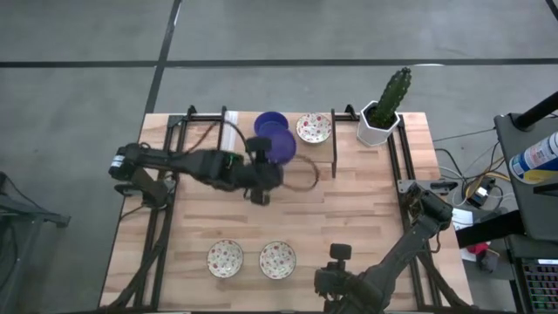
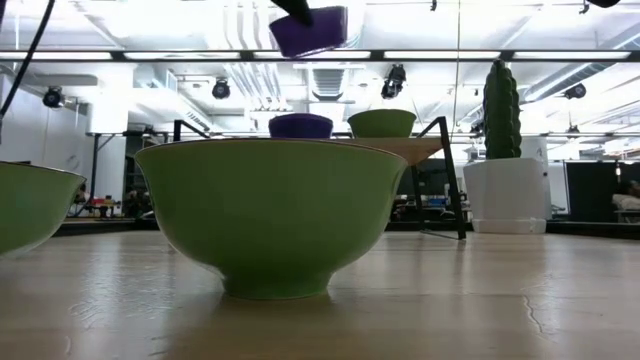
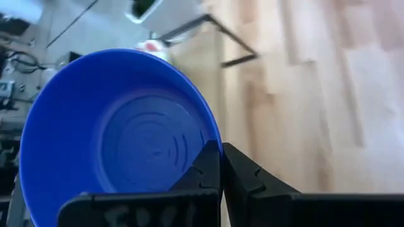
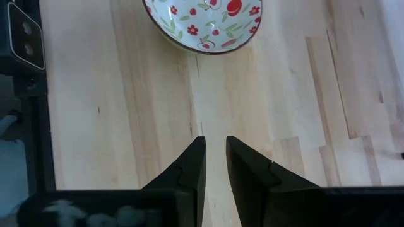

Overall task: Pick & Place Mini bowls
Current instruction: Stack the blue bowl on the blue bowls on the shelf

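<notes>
From above, the left gripper is over the far middle of the light wooden table and is clamped on the rim of a solid cobalt blue mini bowl. A second blue bowl and a cream floral bowl stand on a raised rack beside a white hexagonal cactus pot. Two more floral bowls sit at the near edge. The right gripper waits near them.

In the low view, the held bowl hangs high above the table.

In the left wrist view, the fingers pinch the blue rim.

In the right wrist view, the fingers stand slightly apart, holding nothing.
</notes>
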You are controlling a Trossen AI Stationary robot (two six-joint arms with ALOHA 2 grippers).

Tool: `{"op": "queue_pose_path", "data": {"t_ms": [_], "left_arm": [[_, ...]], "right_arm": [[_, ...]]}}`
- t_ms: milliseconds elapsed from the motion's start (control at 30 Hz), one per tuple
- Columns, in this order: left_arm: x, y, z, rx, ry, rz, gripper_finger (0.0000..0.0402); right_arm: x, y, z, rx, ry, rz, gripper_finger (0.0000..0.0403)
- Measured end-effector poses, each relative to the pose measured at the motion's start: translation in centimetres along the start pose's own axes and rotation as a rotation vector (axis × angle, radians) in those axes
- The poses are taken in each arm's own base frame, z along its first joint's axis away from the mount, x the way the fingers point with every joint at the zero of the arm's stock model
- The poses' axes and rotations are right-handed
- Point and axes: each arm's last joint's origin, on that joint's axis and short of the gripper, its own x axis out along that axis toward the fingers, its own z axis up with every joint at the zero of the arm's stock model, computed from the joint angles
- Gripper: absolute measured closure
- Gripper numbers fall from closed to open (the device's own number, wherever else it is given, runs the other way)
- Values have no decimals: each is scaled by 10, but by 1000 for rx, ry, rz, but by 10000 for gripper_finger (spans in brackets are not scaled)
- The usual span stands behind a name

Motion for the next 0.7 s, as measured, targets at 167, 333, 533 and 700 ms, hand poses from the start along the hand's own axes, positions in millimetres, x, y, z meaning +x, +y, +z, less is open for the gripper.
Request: {"op": "queue_pose_path", "data": {"t_ms": [167, 333, 533, 700], "left_arm": [[15, 47, -8, -99, 42, 84, 401], [38, 89, -28, -255, 67, 23, 401], [59, 115, -49, -360, 89, 47, 401], [72, 115, -49, -359, 56, 5, 401]], "right_arm": [[0, 0, 0, 2, -2, 3, 344], [0, 0, 0, -5, -2, 3, 344], [0, 0, 0, -9, -2, 3, 344], [0, 0, 1, -6, -29, -16, 344]]}}
